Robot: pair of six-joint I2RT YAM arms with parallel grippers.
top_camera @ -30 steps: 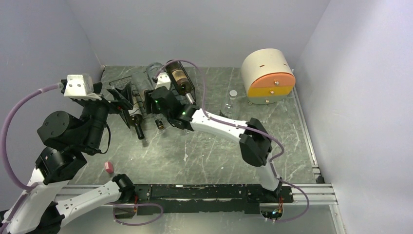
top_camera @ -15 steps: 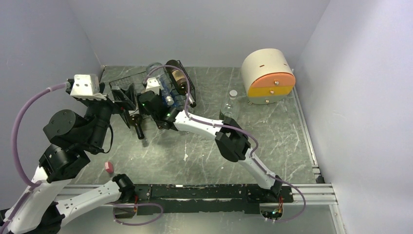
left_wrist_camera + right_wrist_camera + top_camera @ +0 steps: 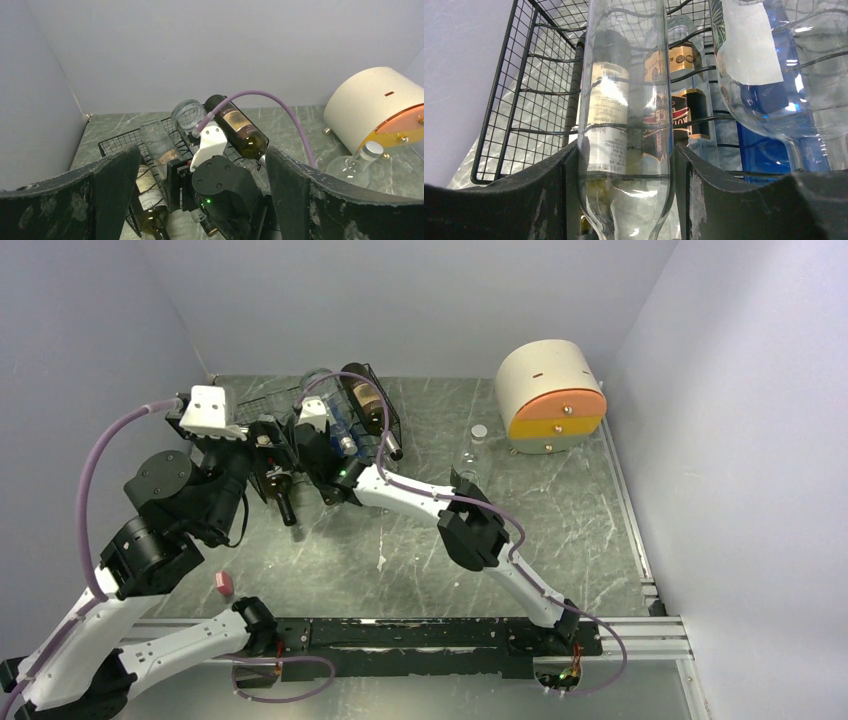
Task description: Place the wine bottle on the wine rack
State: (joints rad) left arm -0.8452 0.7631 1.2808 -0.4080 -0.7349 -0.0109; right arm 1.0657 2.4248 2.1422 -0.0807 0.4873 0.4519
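Note:
The black wire wine rack stands at the back left and holds several bottles. My right gripper reaches into its front and is shut on a clear glass wine bottle, whose body lies in a wire cradle of the rack. That bottle also shows in the left wrist view. A dark bottle with a brown label lies on the top row. My left gripper is open and empty, much higher up than the right gripper, with its fingers wide apart.
A cream-and-orange drum box stands at the back right. A round glass flask with a silver cap stands in front of it. A small pink object lies near the left arm's base. A green bottle's neck sticks out of the rack.
My left arm has moved slightly right, with its gripper still open. My right gripper has moved down and left at the rack with the clear bottle in it.

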